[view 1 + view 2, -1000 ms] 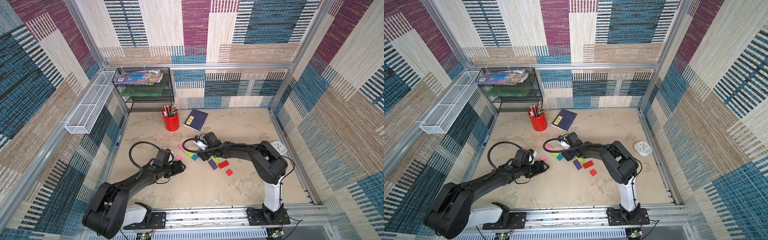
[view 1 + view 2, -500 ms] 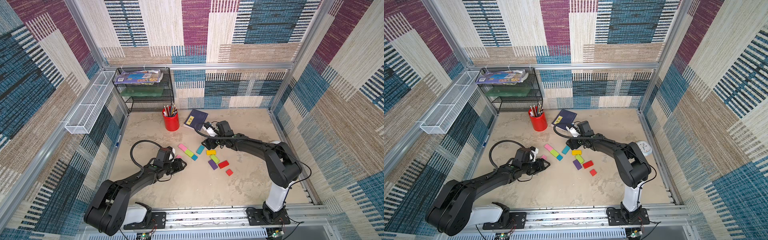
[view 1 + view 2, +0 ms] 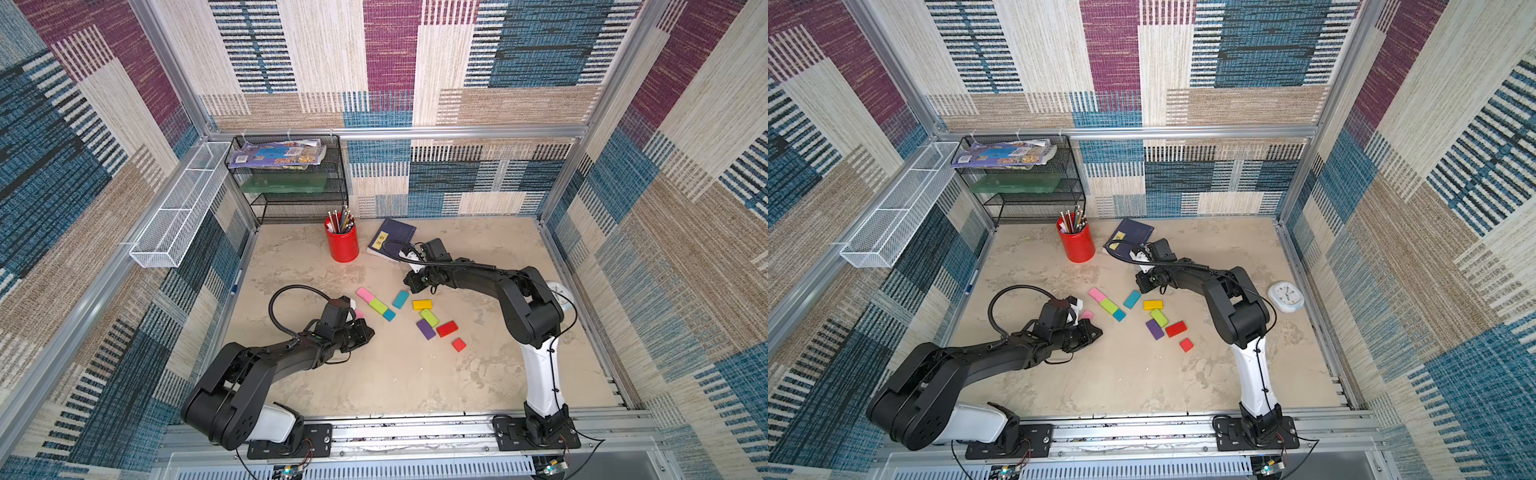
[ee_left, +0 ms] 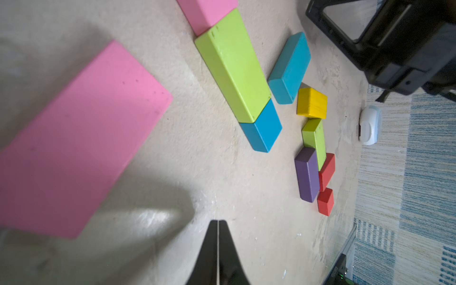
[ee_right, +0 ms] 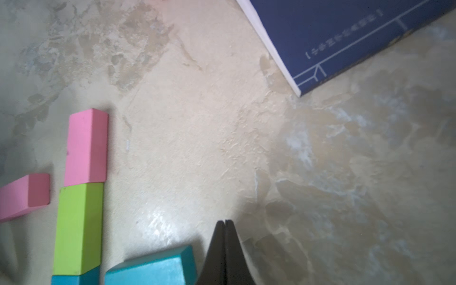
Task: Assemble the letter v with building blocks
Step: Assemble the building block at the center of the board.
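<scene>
Left pincer (image 4: 218, 223) and right pincer (image 5: 225, 222) both pressed together, empty; loose pink block (image 4: 74, 143) lies just beside the left one, so that arm's nearer.

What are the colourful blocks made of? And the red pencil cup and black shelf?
The lime green block, like the others, looks like painted wood: solid matte colour, crisp edges, tiny dents. The red pencil cup is smooth and evenly coloured, maybe painted metal or plastic; I cannot tell. The black shelf looks like metal mesh: you can see through its fine grid.
</scene>
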